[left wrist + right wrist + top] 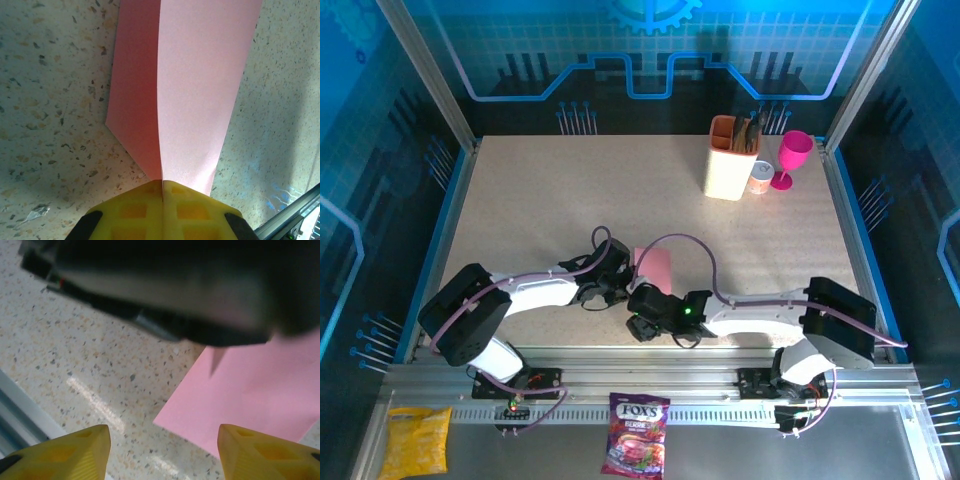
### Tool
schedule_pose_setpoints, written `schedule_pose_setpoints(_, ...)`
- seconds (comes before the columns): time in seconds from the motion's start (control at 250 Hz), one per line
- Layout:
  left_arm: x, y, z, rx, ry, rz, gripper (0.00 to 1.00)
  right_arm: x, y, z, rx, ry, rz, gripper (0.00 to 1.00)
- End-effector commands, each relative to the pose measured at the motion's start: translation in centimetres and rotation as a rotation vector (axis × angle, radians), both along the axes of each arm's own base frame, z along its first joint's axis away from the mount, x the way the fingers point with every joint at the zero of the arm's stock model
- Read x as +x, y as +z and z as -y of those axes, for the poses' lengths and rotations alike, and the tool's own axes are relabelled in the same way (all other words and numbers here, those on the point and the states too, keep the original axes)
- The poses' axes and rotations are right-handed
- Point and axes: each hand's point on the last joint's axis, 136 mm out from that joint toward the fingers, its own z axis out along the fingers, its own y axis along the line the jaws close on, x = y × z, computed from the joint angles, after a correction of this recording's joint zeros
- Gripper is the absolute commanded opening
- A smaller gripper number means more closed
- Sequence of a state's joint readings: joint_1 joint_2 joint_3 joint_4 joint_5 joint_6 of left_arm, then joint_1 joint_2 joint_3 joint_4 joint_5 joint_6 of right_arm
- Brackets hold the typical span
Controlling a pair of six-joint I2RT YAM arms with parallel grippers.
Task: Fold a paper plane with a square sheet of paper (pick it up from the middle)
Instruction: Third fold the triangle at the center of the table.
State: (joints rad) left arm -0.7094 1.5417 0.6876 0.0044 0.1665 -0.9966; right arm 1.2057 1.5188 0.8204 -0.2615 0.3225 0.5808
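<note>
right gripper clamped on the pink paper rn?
No, in the right wrist view the right gripper has its yellow fingers well apart above the table and pink paper, pinching nothing.

The left end effector [162,187] is pinched shut, the right end effector [164,445] open (both close together).

The paper plane [190,85] is thin salmon-pink paper, matt and smooth, with one sharp crease; the table [45,125] under it is a speckled stone-look top, smooth, with a soft sheen that catches streaks of light. Left gripper [162,187] and right gripper [162,445] have fingers of yellow moulded plastic, matt, gridded with square recesses. Front rail [650,375] is bare ribbed metal with a satin finish; goblet [792,158] is glossy magenta plastic; sweet bag [638,432] is shiny printed foil.
</note>
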Motion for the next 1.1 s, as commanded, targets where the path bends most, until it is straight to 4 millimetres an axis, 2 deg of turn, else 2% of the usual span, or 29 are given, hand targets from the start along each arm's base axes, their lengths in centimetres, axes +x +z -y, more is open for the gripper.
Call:
schedule_pose_setpoints(0.0,-0.2,0.7,-0.1,-0.024,0.004,-0.013,0.00,1.0,0.4,-0.2,-0.030,-0.020,0.055,0.56)
schedule_pose_setpoints(0.084,-0.2,0.7,-0.1,-0.025,0.006,-0.010,0.00,1.3,0.3,0.0,-0.042,-0.027,0.060,0.50)
schedule_pose_setpoints(0.36,-0.2,0.7,-0.1,-0.027,0.001,-0.006,0.00,2.1,1.0,0.7,-0.018,-0.046,0.056,0.00)
schedule_pose_setpoints(0.499,0.1,1.3,-0.3,-0.018,-0.006,0.016,0.00,2.1,1.3,0.9,0.015,-0.027,0.029,0.00)
schedule_pose_setpoints(0.595,0.6,2.4,-1.6,0.018,-0.001,0.051,0.34,1.8,1.0,1.1,0.050,-0.003,-0.015,0.00)
schedule_pose_setpoints(0.627,0.8,2.9,-2.1,0.029,0.001,0.068,0.40,1.7,1.0,1.2,0.058,0.008,-0.028,0.00)
schedule_pose_setpoints(0.671,1.1,3.6,-2.7,0.038,0.004,0.088,0.44,1.6,0.9,1.2,0.069,0.019,-0.044,0.00)
schedule_pose_setpoints(0.779,2.3,5.5,-3.7,0.052,-0.001,0.139,0.44,1.2,0.8,1.1,0.081,0.052,-0.075,0.00)
schedule_pose_setpoints(0.855,3.4,6.8,-3.5,0.048,-0.025,0.169,0.39,1.1,0.5,1.0,0.091,0.059,-0.097,0.00)
schedule_pose_setpoints(0.967,5.1,8.3,-1.9,0.029,-0.090,0.198,0.30,1.0,0.0,1.0,0.101,0.058,-0.119,0.00)
schedule_pose_setpoints(1.095,6.6,7.7,0.5,-0.005,-0.160,0.172,0.18,0.9,-0.3,0.8,0.112,0.058,-0.139,0.00)
